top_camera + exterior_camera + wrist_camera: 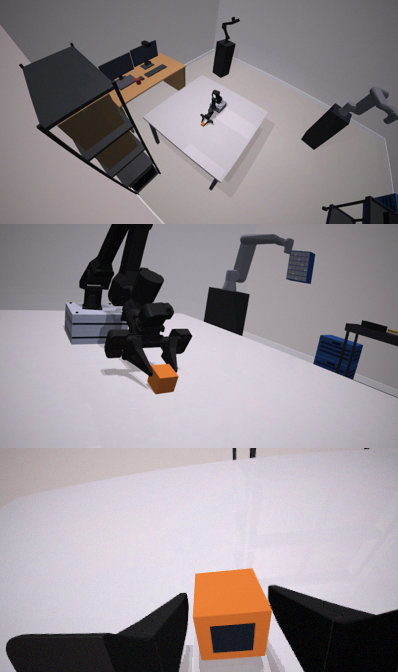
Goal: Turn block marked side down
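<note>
The orange block (202, 124) (164, 382) (231, 593) is at the table (178, 116) (83, 419) (100, 548). In the exterior view it looks slightly tilted, with its lower edge at or very near the surface. Its marked side, with a dark square (232, 638), faces back toward the gripper in the wrist view and is hidden in the exterior view. My gripper (203, 122) (164, 373) (227, 596) is open, reaching down at a slant. Its fingertips stand on either side of the block, with narrow gaps showing in the wrist view.
The arm's pale base box (222, 107) (91, 331) stands on the table behind the gripper. Off the table are a wooden desk (172, 62) with monitors, a tall shelf (66, 83), and another grey arm (361, 106) (244, 260) on a black pedestal (325, 126) (226, 310).
</note>
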### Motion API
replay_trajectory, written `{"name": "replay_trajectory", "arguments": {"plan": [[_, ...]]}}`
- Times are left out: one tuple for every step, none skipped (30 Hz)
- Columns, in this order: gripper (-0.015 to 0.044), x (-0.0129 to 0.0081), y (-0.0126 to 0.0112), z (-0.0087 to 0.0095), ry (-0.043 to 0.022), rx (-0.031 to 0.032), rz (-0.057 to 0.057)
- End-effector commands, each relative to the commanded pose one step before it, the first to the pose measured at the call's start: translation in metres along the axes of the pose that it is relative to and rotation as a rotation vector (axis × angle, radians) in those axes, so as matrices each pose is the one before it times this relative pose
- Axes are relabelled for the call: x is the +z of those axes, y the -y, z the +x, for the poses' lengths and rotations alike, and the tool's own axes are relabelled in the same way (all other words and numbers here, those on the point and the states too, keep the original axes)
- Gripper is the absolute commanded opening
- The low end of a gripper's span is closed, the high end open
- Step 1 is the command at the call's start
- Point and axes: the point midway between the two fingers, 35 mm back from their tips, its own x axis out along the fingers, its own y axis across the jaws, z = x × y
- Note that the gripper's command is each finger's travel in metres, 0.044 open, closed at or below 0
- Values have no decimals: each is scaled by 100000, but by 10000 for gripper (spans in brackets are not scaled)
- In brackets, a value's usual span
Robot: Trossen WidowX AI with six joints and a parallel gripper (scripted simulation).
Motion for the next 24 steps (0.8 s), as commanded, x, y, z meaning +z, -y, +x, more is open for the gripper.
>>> {"name": "replay_trajectory", "arguments": {"plan": [[341, -17, 76, -20, 30, -509, -525], [367, 0, 0, 0, 0, 0, 0], [394, 0, 0, 0, 0, 0, 0], [420, 0, 0, 0, 0, 0, 0], [440, 0, 0, 0, 0, 0, 0], [440, 0, 0, 0, 0, 0, 0], [440, 0, 0, 0, 0, 0, 0], [440, 0, 0, 0, 0, 0, 0], [440, 0, 0, 0, 0, 0, 0], [440, 0, 0, 0, 0, 0, 0], [440, 0, 0, 0, 0, 0, 0], [440, 0, 0, 0, 0, 0, 0], [440, 0, 0, 0, 0, 0, 0], [440, 0, 0, 0, 0, 0, 0], [440, 0, 0, 0, 0, 0, 0], [440, 0, 0, 0, 0, 0, 0], [440, 0, 0, 0, 0, 0, 0], [440, 0, 0, 0, 0, 0, 0], [440, 0, 0, 0, 0, 0, 0], [440, 0, 0, 0, 0, 0, 0], [440, 0, 0, 0, 0, 0, 0], [440, 0, 0, 0, 0, 0, 0], [440, 0, 0, 0, 0, 0, 0], [440, 0, 0, 0, 0, 0, 0]]}}
